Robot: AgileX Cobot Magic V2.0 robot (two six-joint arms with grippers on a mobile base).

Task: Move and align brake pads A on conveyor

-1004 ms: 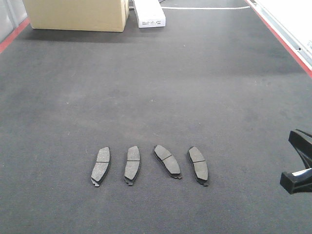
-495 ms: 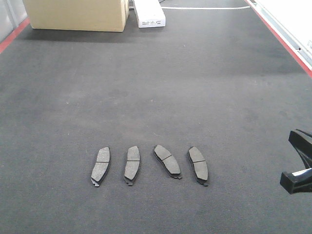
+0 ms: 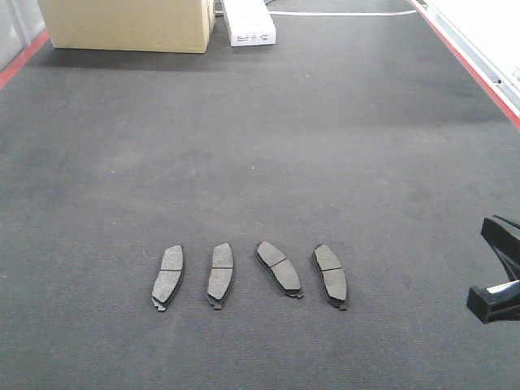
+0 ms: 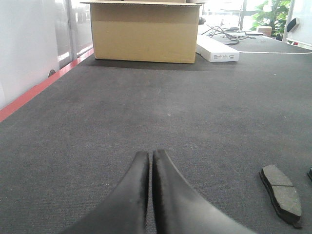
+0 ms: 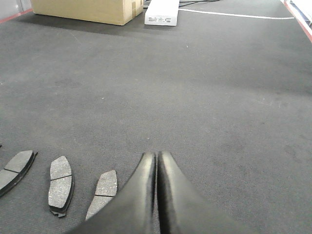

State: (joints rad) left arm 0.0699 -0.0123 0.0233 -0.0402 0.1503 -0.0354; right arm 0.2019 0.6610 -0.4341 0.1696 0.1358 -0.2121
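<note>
Dark grey felt of the conveyor [image 3: 325, 146] fills nearly every view, with red stripes along its far edges and a cardboard box [image 3: 128, 24] and a flat white box [image 3: 249, 23] parked at the far end. Four brake pads A [image 3: 250, 276] lie in a row near the front of the belt, well apart from both stripes and from the boxes; the two on the left and the one on the right lie at differing angles, while the third sits most skewed, which suggests the lining-up has yet to begin. Neither arm holds anything: the left pincer [image 4: 150, 161] is closed and empty, well above bare belt with one pad off to its right, and the right pincer [image 5: 157, 163] is likewise closed on nothing, with pads just to its left. Plenty of open belt surrounds the row on all sides, so either arm probably has free room to approach.
</note>
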